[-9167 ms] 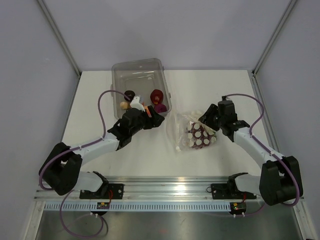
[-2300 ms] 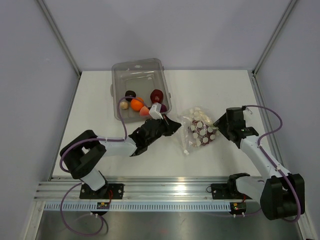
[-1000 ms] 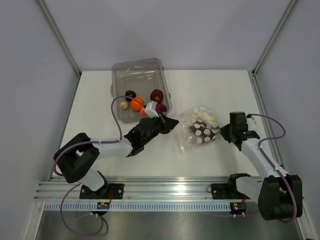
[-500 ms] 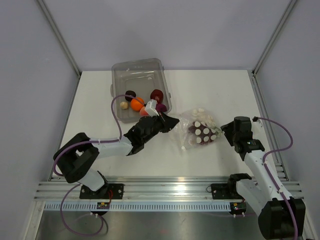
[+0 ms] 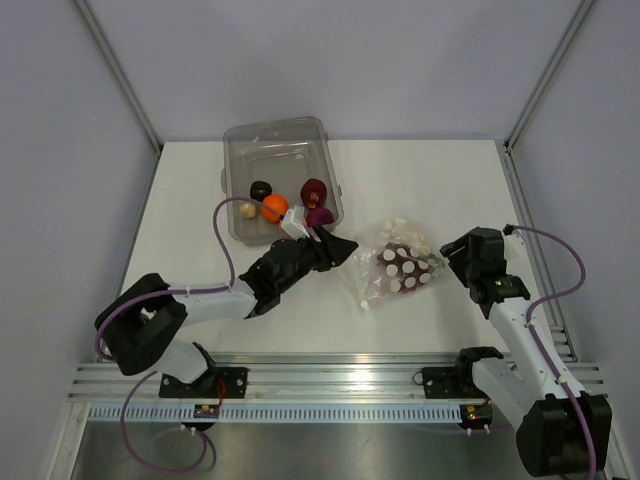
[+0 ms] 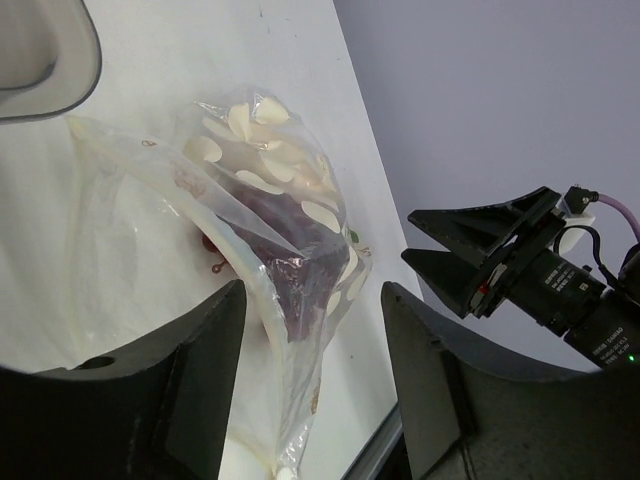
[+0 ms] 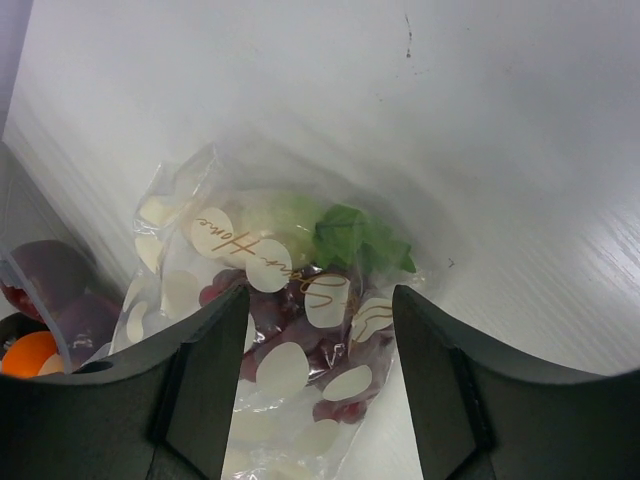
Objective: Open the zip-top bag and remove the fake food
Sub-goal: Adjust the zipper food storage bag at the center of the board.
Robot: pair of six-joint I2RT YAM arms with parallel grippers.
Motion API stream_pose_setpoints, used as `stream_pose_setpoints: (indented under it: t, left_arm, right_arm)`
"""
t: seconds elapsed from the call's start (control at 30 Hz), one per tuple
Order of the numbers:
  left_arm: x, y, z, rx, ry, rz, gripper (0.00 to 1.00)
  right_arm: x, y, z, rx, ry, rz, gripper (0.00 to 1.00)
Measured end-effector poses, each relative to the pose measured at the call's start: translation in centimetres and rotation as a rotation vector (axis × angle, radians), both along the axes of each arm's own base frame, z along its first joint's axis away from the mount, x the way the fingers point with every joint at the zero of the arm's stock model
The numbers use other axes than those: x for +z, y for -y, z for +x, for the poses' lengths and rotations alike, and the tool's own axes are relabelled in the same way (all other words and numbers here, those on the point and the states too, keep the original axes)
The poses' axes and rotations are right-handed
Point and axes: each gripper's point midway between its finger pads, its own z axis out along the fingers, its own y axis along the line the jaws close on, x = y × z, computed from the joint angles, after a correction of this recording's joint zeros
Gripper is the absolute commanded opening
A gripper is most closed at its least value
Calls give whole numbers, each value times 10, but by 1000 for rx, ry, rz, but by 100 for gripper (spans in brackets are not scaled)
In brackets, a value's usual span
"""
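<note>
- i'm hovering the left gripper and right gripper, both spread, either side of the bag.
- grapes are sitting inside; i reckon next calls for pinching its mouth.

Clear rigid plastic bin on white table, left of centre, aluminium rail along near edge, grey walls

So both arms sit low over the table, tips facing each other across the middle. The left gripper reaches out from the near left corner on a long flat arm, fingers spread. The right gripper is by the right edge, jaws parted too, nothing pinched.
</note>
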Motion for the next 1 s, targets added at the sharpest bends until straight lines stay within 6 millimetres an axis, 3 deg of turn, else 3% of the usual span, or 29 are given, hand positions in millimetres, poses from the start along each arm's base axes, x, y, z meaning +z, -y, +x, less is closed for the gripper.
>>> stream_pose_setpoints:
  t: [0.37, 0.6, 0.8, 1.0]
  left_arm:
    - [-14, -32, -10, 107, -95, -46, 59]
    - [-33, -36, -9, 165, -212, -81, 39]
    - [-64, -34, -8, 187, -290, -60, 0]
    - [-84, -32, -9, 184, -324, -51, 0]
  right_arm:
    - [30, -6, 25, 33, 42, 3, 67]
    - [37, -9, 43, 40, 32, 7, 67]
    - [39, -10, 58, 40, 23, 6, 67]
    - [33, -12, 67, 47, 11, 12, 67]
